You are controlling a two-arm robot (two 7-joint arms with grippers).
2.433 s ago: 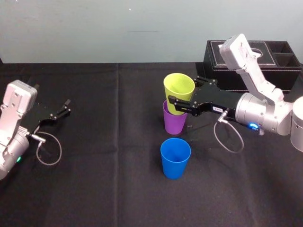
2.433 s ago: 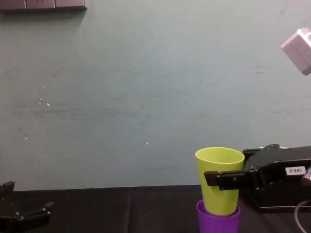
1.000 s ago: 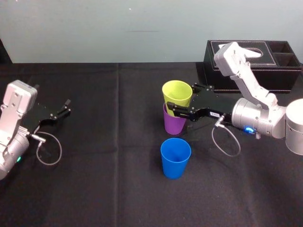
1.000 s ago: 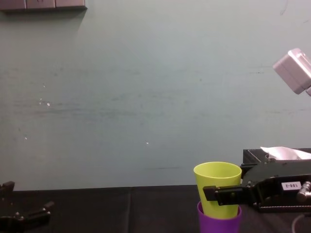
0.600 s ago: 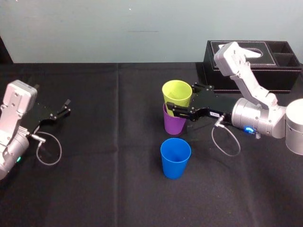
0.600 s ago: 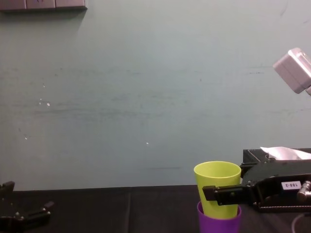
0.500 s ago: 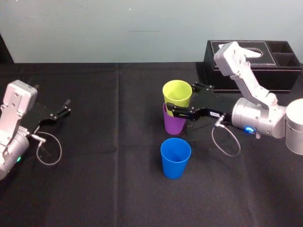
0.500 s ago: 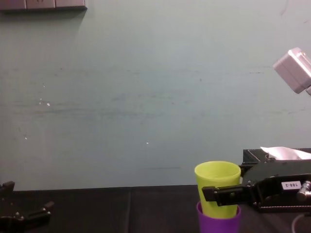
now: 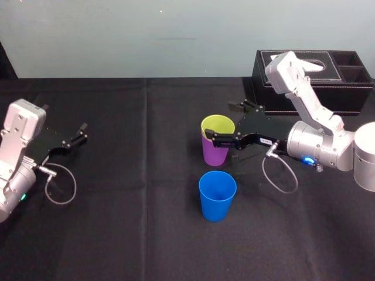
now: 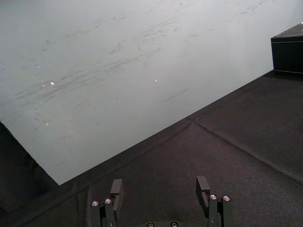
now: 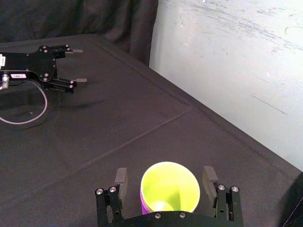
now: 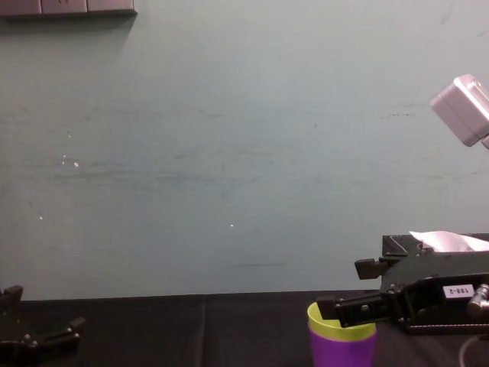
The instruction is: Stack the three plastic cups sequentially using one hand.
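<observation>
Black cloth covers the bench [image 9: 146, 222]. Near its middle the lime yellow-green cup [image 9: 217, 126] sits nested deep in the purple cup [image 9: 215, 153], upright, with just a band of lime rim standing above the purple lip; the chest view gives the same, lime yellow-green cup [image 12: 337, 328] low inside purple cup [image 12: 342, 352]. The blue cup [image 9: 217, 196] stands alone, upright and mouth up, on the near side of the pair, close to them but not touching. The right pincer [image 9: 220, 121] reaches in from the right at rim height and straddles the nested pair, fingers spread. From the right wrist view the right pincer [image 11: 164, 178] shows one finger on either side of the lime yellow-green cup [image 11: 170, 187], a clear gap of dark cloth between each pad and the cup wall, so it is open and grips nothing. Its white label shows in the chest view, on the right pincer [image 12: 348, 287]. A black leather tissue box [image 9: 328, 79] sits behind that arm, at the far right of the bench. The left pincer [image 9: 82, 133] hangs parked at the left side, well apart from the cups, well above the cloth; its own wrist view shows the left pincer [image 10: 159, 185] with fingers spread wide and nothing between them.
</observation>
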